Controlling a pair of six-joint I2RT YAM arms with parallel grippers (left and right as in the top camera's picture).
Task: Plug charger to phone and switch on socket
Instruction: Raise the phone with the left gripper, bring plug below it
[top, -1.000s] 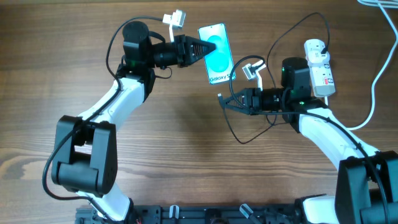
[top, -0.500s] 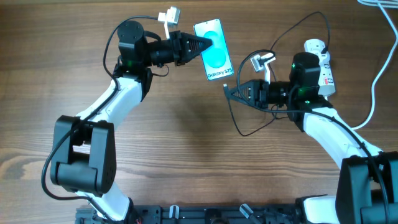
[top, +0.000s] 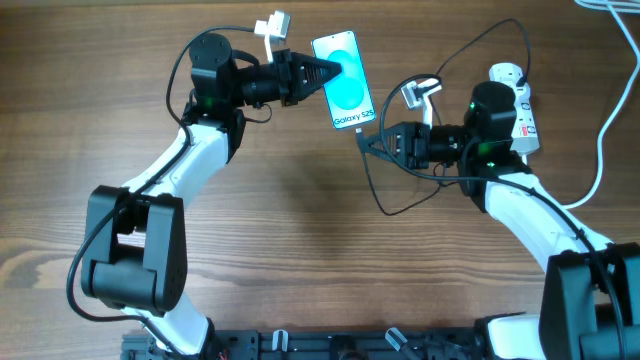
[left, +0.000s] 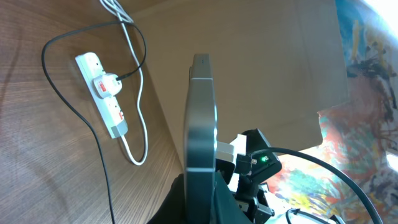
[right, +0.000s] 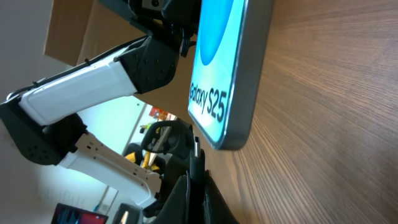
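Observation:
The phone (top: 345, 80) has a cyan screen with "Galaxy S25" on its near short edge. My left gripper (top: 322, 74) is shut on it, holding it on edge in the left wrist view (left: 202, 118). My right gripper (top: 366, 141) is shut on the charger's black connector tip (right: 196, 151), which sits just below the phone's bottom edge (right: 227, 93); I cannot tell if they touch. The thin black charger cable (top: 385, 205) loops back to the white socket strip (top: 515, 105) at the right, also in the left wrist view (left: 102, 93).
A thick white cord (top: 605, 130) runs from the socket strip to the far right edge. The wooden table (top: 300, 250) lies under both arms. A plug (left: 107, 85) sits in the strip.
My right gripper has moved up with the connector tip, closing on the phone's bottom edge. My left gripper shifted the phone slightly up and left a second ago and has since held still.

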